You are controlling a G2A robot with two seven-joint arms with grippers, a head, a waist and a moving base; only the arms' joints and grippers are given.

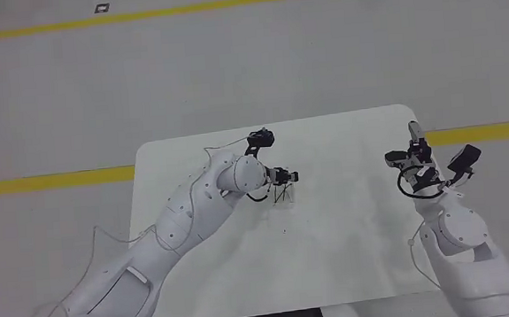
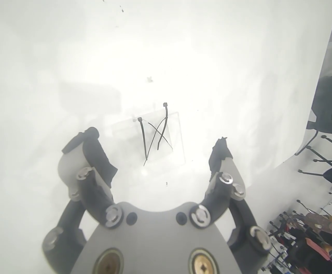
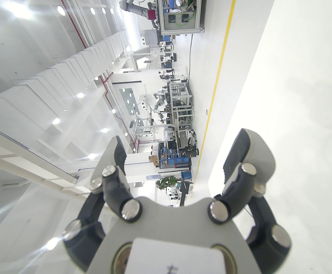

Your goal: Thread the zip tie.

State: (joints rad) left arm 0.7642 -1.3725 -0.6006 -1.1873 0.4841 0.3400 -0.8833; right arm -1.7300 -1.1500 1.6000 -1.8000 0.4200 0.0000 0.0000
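Two thin black zip ties (image 2: 155, 131) and two thinner dark strands lie crossed over one another on a clear plastic sheet (image 2: 179, 145) on the white table; from above they show as a small dark tangle (image 1: 281, 194). My left gripper (image 2: 155, 140) hovers just above and short of them, open, with nothing between its black-taped fingers (image 2: 220, 153). In the top view that gripper (image 1: 289, 176) sits near the table's middle. My right gripper (image 3: 181, 148) is open and empty, held over the table's right edge (image 1: 417, 153) and pointing away from the ties.
The white table (image 1: 348, 232) has rounded corners and small dark specks (image 2: 149, 79) on its surface. Chair legs and black stands (image 2: 315, 155) crowd the floor past one table edge. A yellow floor line (image 1: 52, 181) runs behind the table.
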